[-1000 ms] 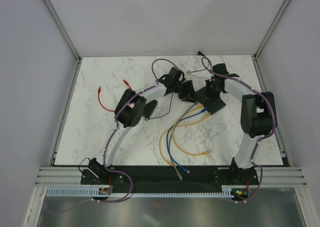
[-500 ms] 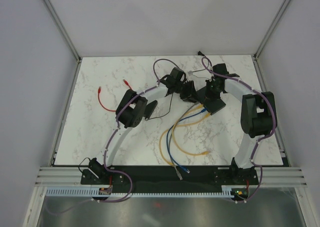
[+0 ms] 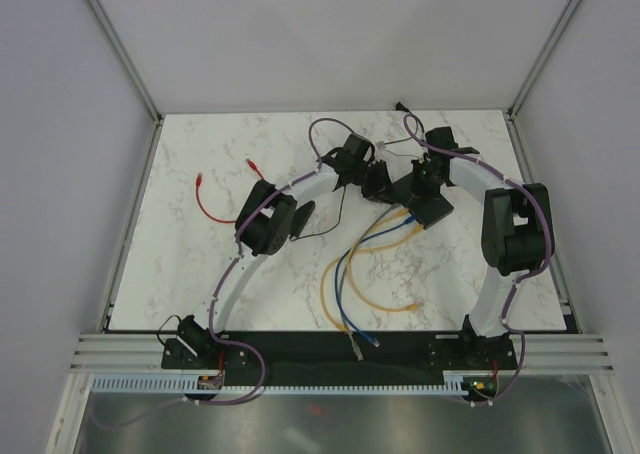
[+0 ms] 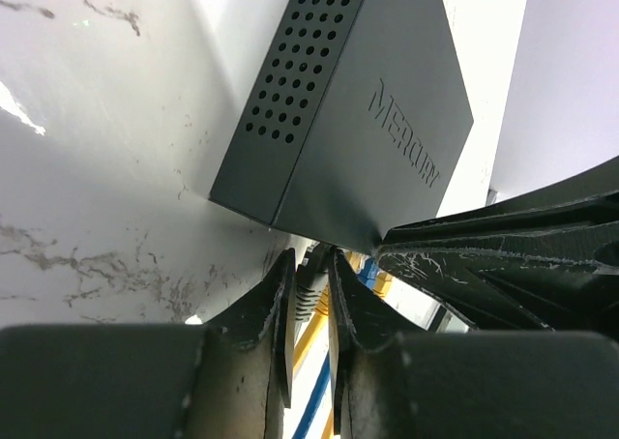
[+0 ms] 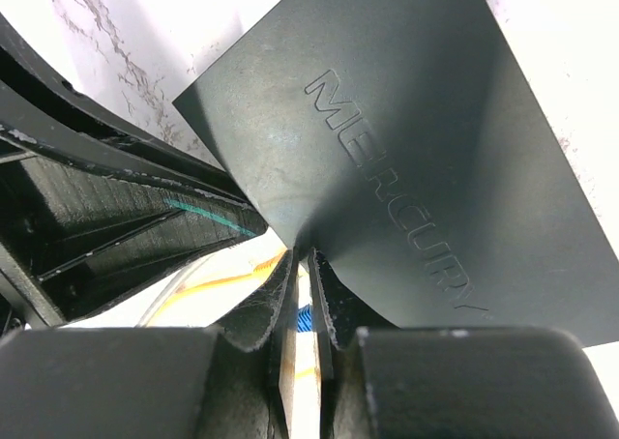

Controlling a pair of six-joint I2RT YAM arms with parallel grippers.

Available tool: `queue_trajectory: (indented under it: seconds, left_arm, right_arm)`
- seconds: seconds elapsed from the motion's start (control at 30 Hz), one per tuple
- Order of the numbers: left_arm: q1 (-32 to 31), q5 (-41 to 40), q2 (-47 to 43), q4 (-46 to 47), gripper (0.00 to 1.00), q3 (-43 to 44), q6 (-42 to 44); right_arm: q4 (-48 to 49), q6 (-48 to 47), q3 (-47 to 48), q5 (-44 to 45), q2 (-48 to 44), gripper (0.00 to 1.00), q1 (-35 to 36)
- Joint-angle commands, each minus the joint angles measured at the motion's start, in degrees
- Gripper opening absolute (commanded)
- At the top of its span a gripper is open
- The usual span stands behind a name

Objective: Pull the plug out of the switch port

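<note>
The switch (image 3: 432,210) is a flat black box marked MERCURY, seen close in the left wrist view (image 4: 360,120) and the right wrist view (image 5: 416,139). It lies flat on the marble. My right gripper (image 3: 420,188) (image 5: 308,265) is shut and presses on the switch's top, by the middle of its socket edge. My left gripper (image 3: 380,184) (image 4: 309,279) is shut on a grey ribbed plug (image 4: 311,286) with a grey cable (image 4: 311,335), right at the switch's socket edge. A blue cable (image 4: 319,391) runs beside it. The sockets themselves are hidden.
Yellow cables (image 3: 385,304) and blue cables (image 3: 345,274) trail from the switch toward the front edge. A small black power brick (image 3: 300,217) with a thin cord lies by the left arm. A red cable (image 3: 212,210) lies at the left. The two grippers nearly touch.
My left gripper has shifted a little to the right, closer against the switch. The right arm and the switch have hardly moved.
</note>
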Motion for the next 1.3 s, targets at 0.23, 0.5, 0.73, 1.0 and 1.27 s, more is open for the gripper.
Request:
queue_trajectory:
  seconds: [0.23, 0.5, 0.73, 1.0, 1.27]
  left_arm:
    - [-0.69, -2.94, 3.49, -6.6, 0.02, 3.47, 0.3]
    - [-0.69, -2.32, 3.49, -9.94, 0.02, 4.09, 2.15]
    - [-0.61, 0.05, 3.93, -11.61, 0.02, 3.91, 2.41]
    - [-0.52, 2.07, 4.01, -13.37, 0.02, 3.65, 3.02]
    - [-0.08, 5.24, 3.75, -14.95, 0.02, 2.07, 3.46]
  right_arm:
    - [-0.21, -0.54, -0.64, 2.15, -1.08, 0.34, 0.53]
    - [-1.7, -1.42, -1.87, 6.81, -0.99, 0.47, 0.71]
    - [-2.58, -1.42, -2.66, 12.08, -1.0, 0.48, 3.26]
    - [-3.28, -0.98, -3.54, 16.65, 0.15, 0.57, 5.28]
    - [-4.34, 0.69, -2.05, 19.64, 3.31, 0.57, 5.37]
